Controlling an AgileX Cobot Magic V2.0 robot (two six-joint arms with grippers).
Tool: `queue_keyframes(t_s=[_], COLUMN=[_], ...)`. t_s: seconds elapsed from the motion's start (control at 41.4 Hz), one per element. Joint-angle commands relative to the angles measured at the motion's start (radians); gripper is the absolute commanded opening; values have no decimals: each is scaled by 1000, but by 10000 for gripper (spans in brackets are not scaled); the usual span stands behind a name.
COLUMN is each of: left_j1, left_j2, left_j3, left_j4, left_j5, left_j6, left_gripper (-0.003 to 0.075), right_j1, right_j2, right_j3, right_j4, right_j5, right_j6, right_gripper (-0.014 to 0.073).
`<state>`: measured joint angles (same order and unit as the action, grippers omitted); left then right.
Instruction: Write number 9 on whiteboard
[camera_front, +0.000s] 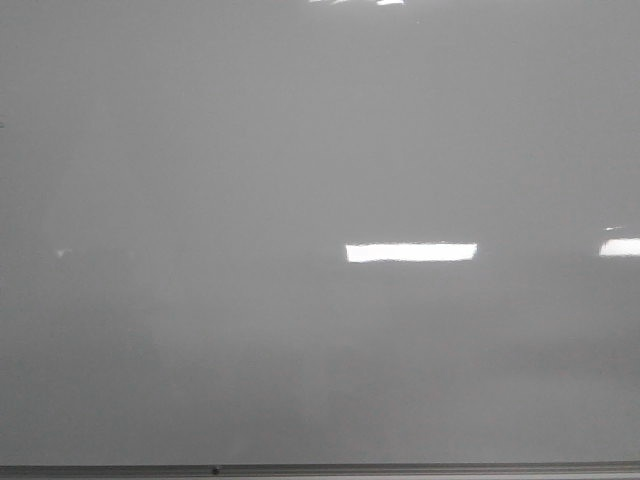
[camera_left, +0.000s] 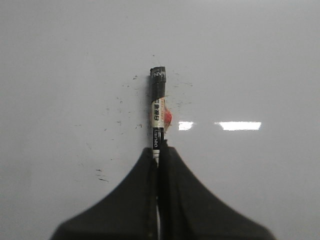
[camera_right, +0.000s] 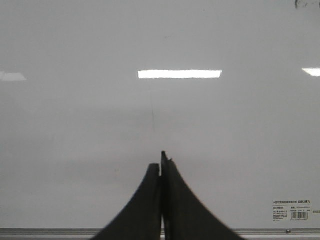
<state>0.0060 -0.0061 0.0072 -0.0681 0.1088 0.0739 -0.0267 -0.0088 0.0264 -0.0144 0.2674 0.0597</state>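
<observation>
1. The number 9 is not drawn yet: in the front view the whiteboard (camera_front: 300, 150) shows only bright light reflections and a thin grey frame (camera_front: 400, 467) along its lower edge, with no black line anywhere. Neither arm shows in that view.

2. The left wrist view shows the board (camera_left: 60, 60) close behind a marker (camera_left: 158, 115) with a white printed label, a dark end section and a small red patch on its side. Faint dark specks are scattered on the board around it. Whether the far end is a cap or the writing tip, and whether it touches the board, I cannot tell.

3. Risks, as I judge them:
   - If that dark end is a cap, no ink will come out.
   - If the marker is gripped low on its barrel, pressing on the board could make it slide or tilt between the fingers, bending the loop or tail.
   - Too little pressure would leave gaps in the stroke; too much could push the marker back into the gripper.
   - The glare could hide a thin line from the cameras.

4. The left gripper (camera_left: 159, 155) is clenched in front of the marker, its two dark fingers pressed against each other.

5. The right gripper (camera_right: 161, 167) is closed with fingers together, holding nothing, facing the board (camera_right: 75, 125) near a small printed sticker (camera_right: 292, 210) and the frame.
</observation>
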Motion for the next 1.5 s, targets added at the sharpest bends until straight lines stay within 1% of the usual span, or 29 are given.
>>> queue_keyframes(t_s=[0.0, 0.217, 0.338, 0.387, 0.435, 0.556, 0.749, 0.846, 0.966, 1.111, 1.16, 1.184, 1.208, 1.329, 1.353, 1.401, 1.426, 1.474], left_j1=[2, 2, 2, 2, 2, 2, 2, 2, 2, 2, 2, 2, 2, 2, 2, 2, 2, 2], left_j2=[-18, -18, -18, -18, -18, -2, 126, 227, 325, 373, 376, 378, 381, 381, 381, 381, 381, 381], left_j3=[1, 1, -10, -29, -58, -176, -359, -414, -431, -431, -431, -431, -431, -431, -431, -431, -431, -431], left_j4=[-1, -1, -3, -3, -3, -3, 1, 1, 1, 1, 1, -1, -1, -2, -2, -2, -2, -2], left_j5=[-75, -95, -217, -265, -280, -228, 1, 70, 53, 51, 51, 51, 49, 44, 42, 42, 42, 42], left_j6=[-9, -9, -9, -9, -9, -9, 13, 28, 28, 28, 28, 28, 28, 28, 28, 28, 28, 28], left_gripper=[-19, -19, -19, -19, -19, -19, -19, -19, -19, -4, 36, 81, 109, 414, 484, 577, 610, 636], right_j1=[-3, -3, -3, -3, -3, -3, -3, -3, -3, -3, -3, -3, -3, -3, -3, -3, -3, -3], right_j2=[-20, -20, -20, -20, -20, -12, 100, 182, 255, 295, 296, 296, 296, 296, 296, 296, 296, 296], right_j3=[-3, -3, -26, -58, -99, -242, -439, -511, -550, -550, -550, -550, -550, -550, -550, -550, -550, -550], right_j4=[-13, -13, -6, -2, -2, -2, -2, -2, -2, -2, -2, -2, -2, -2, -2, -2, -2, -2], right_j5=[-97, -148, -196, -180, -158, -92, 18, 48, 50, 61, 69, 73, 77, 84, 84, 84, 84, 84], right_j6=[-4, -4, -4, -4, -4, -4, -4, -4, -4, -4, -4, -4, -4, -4, -4, -4, -4, -4], right_gripper=[-68, -68, -68, -68, -68, -67, -67, -67, -67, -62, -37, -5, 14, 243, 306, 401, 444, 504])
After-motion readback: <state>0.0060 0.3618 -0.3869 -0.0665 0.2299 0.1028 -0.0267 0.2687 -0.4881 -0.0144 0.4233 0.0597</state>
